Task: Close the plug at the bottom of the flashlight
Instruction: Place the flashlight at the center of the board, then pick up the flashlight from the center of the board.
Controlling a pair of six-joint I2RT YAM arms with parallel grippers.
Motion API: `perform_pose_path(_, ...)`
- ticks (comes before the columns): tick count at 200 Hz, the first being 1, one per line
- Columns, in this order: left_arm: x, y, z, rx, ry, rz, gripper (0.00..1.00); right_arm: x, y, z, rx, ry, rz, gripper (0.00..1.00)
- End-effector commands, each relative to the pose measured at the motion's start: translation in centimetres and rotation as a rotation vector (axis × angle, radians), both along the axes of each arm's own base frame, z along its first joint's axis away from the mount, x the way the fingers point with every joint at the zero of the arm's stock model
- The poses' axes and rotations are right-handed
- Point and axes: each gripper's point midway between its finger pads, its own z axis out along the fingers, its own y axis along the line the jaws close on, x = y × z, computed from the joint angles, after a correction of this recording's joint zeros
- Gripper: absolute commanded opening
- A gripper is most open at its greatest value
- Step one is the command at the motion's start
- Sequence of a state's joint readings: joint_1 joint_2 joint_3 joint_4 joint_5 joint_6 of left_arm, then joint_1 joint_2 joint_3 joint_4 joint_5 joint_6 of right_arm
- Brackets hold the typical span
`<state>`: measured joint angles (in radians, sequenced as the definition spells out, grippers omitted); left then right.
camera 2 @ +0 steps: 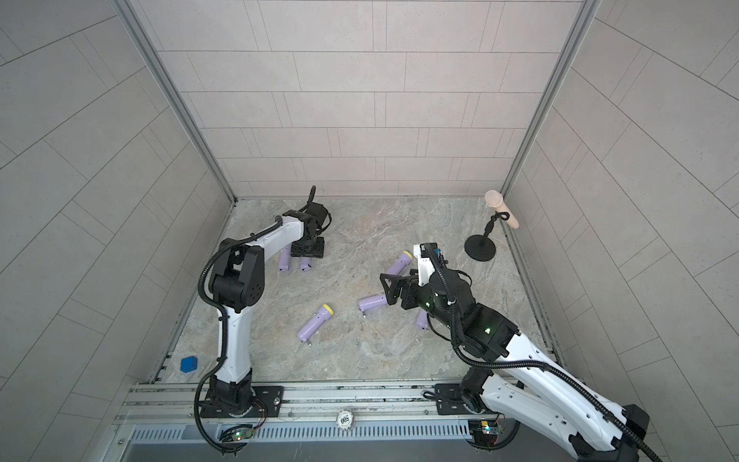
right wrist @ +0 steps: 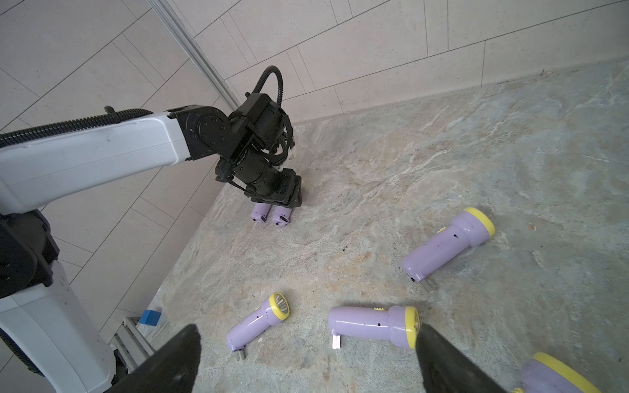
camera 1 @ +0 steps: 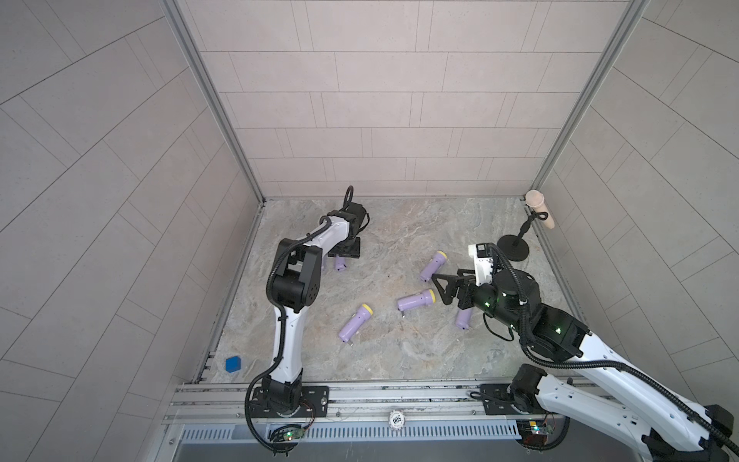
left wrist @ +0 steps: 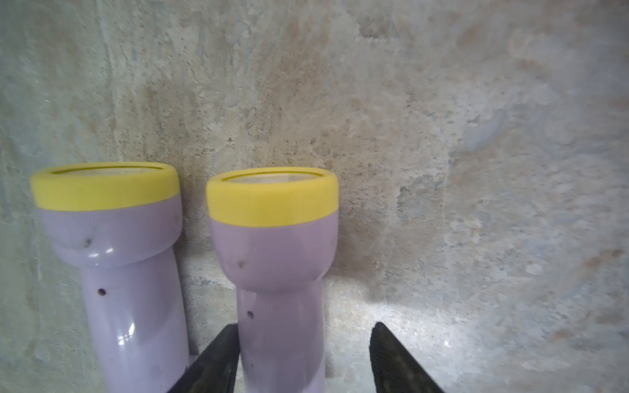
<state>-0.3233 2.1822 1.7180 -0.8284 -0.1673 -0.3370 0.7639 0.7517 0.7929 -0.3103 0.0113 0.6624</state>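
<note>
Marbled tabletop [camera 1: 400, 360] in a tiled booth: at centre right of a top view, the right gripper [camera 1: 439, 289] hangs with jaws spread wide and empty over a lilac flashlight [camera 1: 416, 301] lying flat, its plug [right wrist: 336, 342] sticking out at the base. This looks like an approach; next it must drop, steady the body and fold the plug in. Farther back, left of centre, the left gripper [left wrist: 303, 326] loosely straddles a second flashlight [left wrist: 275, 258], one finger touching, the other clear, beside a third flashlight [left wrist: 112, 238]
</note>
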Motion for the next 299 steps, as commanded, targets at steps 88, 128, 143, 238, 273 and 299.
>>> perform_pose_path(88, 0.5, -0.6, 4.3, -0.02, -0.084, 0.006, 0.65, 0.0, -0.1, 0.4, 0.013, -0.012, -0.009, 0.99)
perform_pose_path(128, 0.4, -1.2, 4.4, -0.044, -0.09, 0.004, 0.65, 0.0, -0.1, 0.2, 0.011, -0.01, -0.008, 1.0)
perform_pose_path(143, 0.3, -1.4, 4.2, -0.046, -0.087, 0.005, 0.65, 0.0, -0.1, 0.2, 0.012, -0.01, -0.008, 0.99)
perform_pose_path(238, -0.6, -3.8, 7.7, -0.132, -0.162, -0.028, 0.68, -0.1, -0.8, 0.2, -0.002, -0.005, -0.039, 1.0)
perform_pose_path(273, -3.8, -5.2, 10.1, -0.146, -0.191, -0.091, 0.96, -0.3, -2.0, -0.4, -0.022, -0.001, -0.079, 1.0)
perform_pose_path(299, -7.4, -5.7, 11.5, -0.16, -0.202, -0.128, 1.0, -0.6, -2.6, -0.9, -0.031, 0.001, -0.09, 1.0)
